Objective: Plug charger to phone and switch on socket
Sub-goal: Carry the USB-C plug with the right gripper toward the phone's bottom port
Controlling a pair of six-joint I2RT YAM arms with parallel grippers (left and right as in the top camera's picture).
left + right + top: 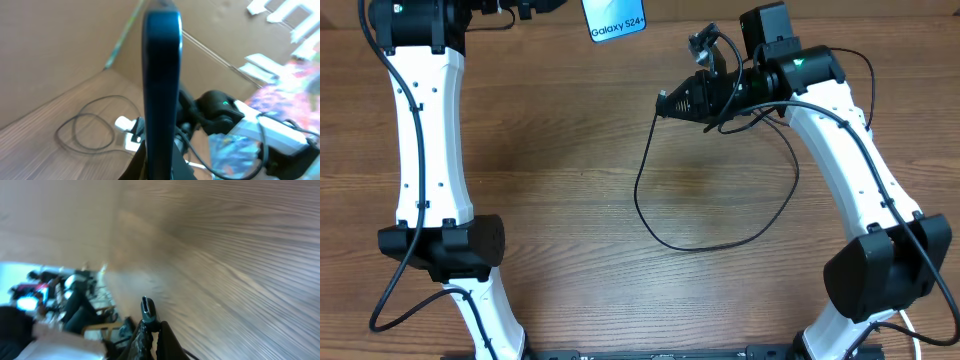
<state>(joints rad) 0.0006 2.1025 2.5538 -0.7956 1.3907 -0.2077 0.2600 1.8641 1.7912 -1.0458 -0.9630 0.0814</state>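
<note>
The phone [162, 75] stands clamped in the left end effector [159, 169]; right end effector [152, 330] pinches the charger [146, 308].

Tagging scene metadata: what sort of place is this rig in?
Probably a robot lab test bench, not a home: white robot arms at a wood-grain table, plain cardboard wall behind it, and a phone and charger cable as props.

The phone [617, 25], with a light-blue screen, is raised at the far edge of the table [570, 180]. The charger [637, 190], a thin black cable, is looped on the table with its connector tip [146, 307] lifted.
</note>
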